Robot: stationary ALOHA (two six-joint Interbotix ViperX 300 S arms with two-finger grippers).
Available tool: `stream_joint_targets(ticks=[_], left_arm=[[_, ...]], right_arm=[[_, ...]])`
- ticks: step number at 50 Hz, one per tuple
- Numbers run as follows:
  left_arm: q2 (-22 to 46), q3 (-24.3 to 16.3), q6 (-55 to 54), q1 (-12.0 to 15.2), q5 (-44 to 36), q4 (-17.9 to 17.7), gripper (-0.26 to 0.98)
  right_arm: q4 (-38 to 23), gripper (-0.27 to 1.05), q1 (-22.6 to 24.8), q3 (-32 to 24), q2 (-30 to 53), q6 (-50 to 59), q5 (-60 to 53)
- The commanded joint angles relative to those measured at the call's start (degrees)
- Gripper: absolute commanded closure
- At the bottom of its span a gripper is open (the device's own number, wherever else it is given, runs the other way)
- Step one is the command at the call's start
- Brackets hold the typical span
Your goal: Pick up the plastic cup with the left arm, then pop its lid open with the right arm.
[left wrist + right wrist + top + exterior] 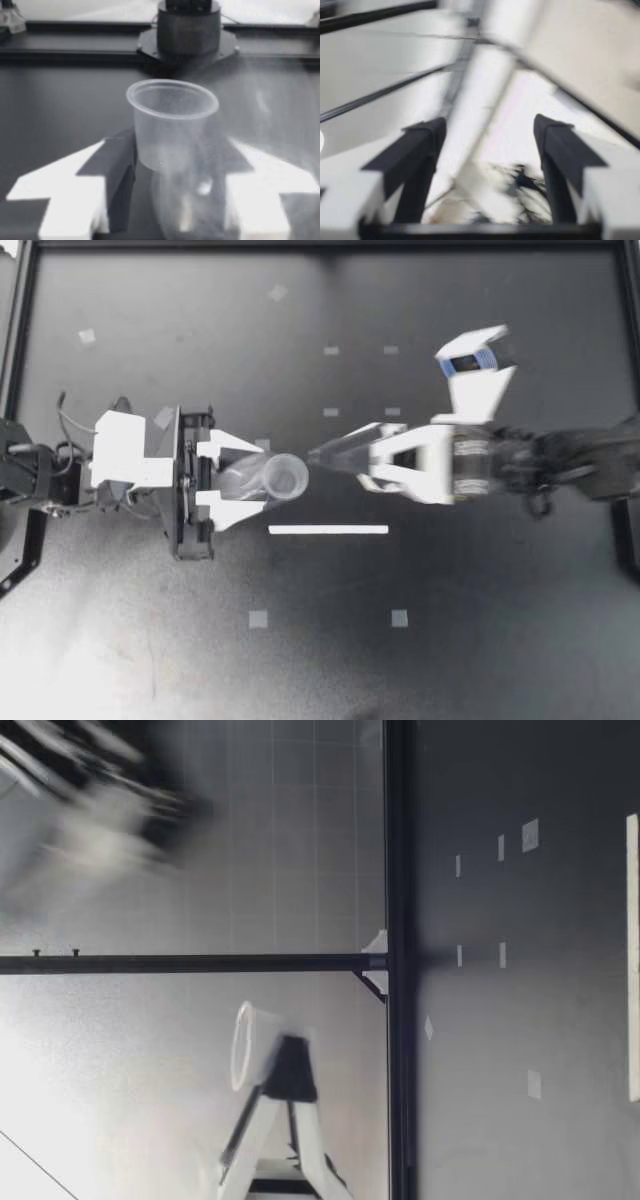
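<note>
— Clear cup [283, 478], where is it?
— Your left pincer [250, 477] grips it above the desk [450, 640], just left of middle.
— And your right pincer [338, 458]?
— Wide, empty, well above the cup's mouth.

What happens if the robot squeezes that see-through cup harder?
It would probably dent, because the cup has thin, clear walls. It looks empty, so it is likely very light. Its smooth sides narrow toward the bottom, so it might slip out of my left tool, which pinches it from both sides.
</note>
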Motion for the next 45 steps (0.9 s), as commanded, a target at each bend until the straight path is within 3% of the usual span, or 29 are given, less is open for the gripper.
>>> stream_joint_targets(ticks=[1,11,37,45], left_arm=[[-0.88,-0.79,-0.09,0.09,-0.18,0.09,0.43],[-0.88,-0.88,-0.26,0.18,-0.18,0.09,0.43],[-0.79,-1.05,-0.97,0.09,-0.18,0.09,0.43],[-0.70,-0.79,-1.05,0.09,-0.18,0.09,0.43]], right_arm=[[-2.20,0.08,-1.05,1.23,-5.54,-3.43,-1.85],[2.81,0.08,-1.14,7.73,-8.35,-9.84,3.60],[2.81,0.09,-1.14,8.35,-6.24,-10.72,4.22],[-0.88,0.09,-1.14,8.96,-7.29,-26.02,12.66]])
